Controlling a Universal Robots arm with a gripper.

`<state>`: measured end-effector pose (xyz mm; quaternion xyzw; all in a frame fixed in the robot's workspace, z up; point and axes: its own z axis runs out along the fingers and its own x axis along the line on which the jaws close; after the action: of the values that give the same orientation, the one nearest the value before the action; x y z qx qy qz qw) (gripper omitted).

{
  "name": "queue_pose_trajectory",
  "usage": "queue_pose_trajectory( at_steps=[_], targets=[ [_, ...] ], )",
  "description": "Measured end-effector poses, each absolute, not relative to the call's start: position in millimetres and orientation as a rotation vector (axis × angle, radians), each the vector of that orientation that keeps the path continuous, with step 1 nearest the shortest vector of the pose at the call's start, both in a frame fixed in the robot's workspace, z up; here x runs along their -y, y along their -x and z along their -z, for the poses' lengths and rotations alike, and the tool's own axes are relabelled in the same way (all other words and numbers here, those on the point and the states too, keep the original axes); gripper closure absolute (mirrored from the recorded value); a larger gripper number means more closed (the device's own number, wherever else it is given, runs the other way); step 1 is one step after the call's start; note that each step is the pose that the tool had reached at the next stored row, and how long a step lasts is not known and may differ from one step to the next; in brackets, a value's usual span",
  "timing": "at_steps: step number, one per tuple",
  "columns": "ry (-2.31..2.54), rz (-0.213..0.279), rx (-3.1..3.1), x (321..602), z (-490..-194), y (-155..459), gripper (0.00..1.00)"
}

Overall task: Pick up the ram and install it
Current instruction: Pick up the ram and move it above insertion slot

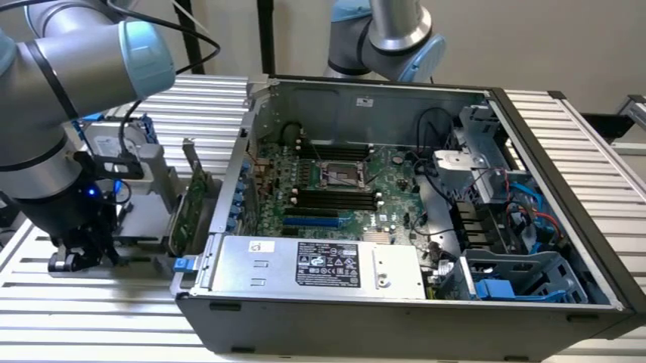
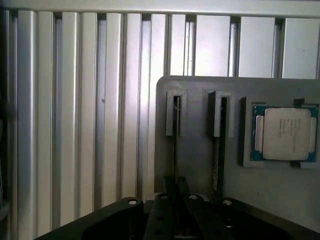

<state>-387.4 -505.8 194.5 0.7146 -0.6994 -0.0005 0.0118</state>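
Hovering low over the gray holder, the gripper lines up with the ram, which stands on edge in the slot right at its tip. A second stick seems to stand in the slot beside it. Picking is the step in hand, and it calls for a square pinch on that thin edge. The jaws are closed. Farther off are the processor chip, the ribbed table and the open computer case with its memory slots.
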Motion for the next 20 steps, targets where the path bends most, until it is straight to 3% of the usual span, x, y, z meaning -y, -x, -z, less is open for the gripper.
queue_pose_trajectory(
  at_steps=[14,20],
  targets=[
    [-2.193,0.002,2.217,506,-196,387,1.0],
    [-2.193,0.002,2.217,506,-220,387,1.0]
  ],
)
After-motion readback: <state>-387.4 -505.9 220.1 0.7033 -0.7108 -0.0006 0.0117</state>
